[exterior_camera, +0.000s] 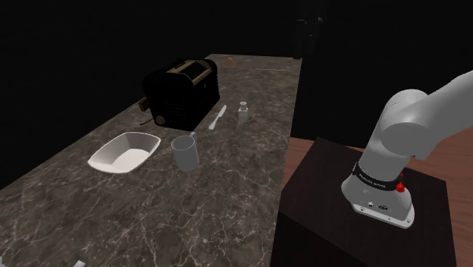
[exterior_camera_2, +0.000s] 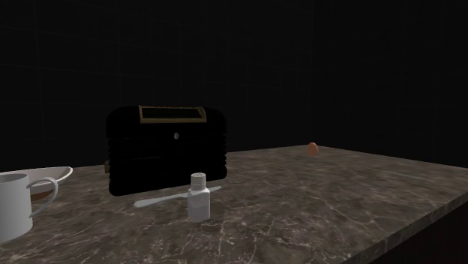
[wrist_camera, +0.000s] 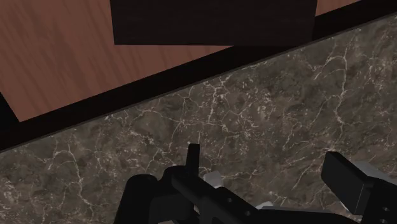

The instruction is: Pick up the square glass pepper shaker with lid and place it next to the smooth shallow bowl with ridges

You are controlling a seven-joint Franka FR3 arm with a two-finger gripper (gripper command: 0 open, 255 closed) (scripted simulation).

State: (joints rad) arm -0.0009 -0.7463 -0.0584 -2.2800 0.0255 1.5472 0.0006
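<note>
The pepper shaker (exterior_camera: 243,112) is a small white square bottle with a round lid. It stands upright on the dark marble counter (exterior_camera: 189,212), to the shoulder view's right of a black toaster (exterior_camera: 182,91). In the second exterior view the shaker (exterior_camera_2: 197,197) stands in front of the toaster (exterior_camera_2: 165,150). The white shallow bowl (exterior_camera: 123,152) lies nearer the counter's left edge, with a pale mug (exterior_camera: 184,153) between it and the shaker. My gripper (wrist_camera: 264,156) hangs open over bare marble near the counter's edge, with nothing between its fingers.
A white utensil (exterior_camera: 217,118) lies between the toaster and the shaker. A small orange object (exterior_camera: 228,58) sits at the counter's far end. The mug (exterior_camera_2: 13,206) and the bowl (exterior_camera_2: 52,180) sit at the second exterior view's left. The dark stand (exterior_camera: 356,220) adjoins the counter over a wooden floor (wrist_camera: 57,57).
</note>
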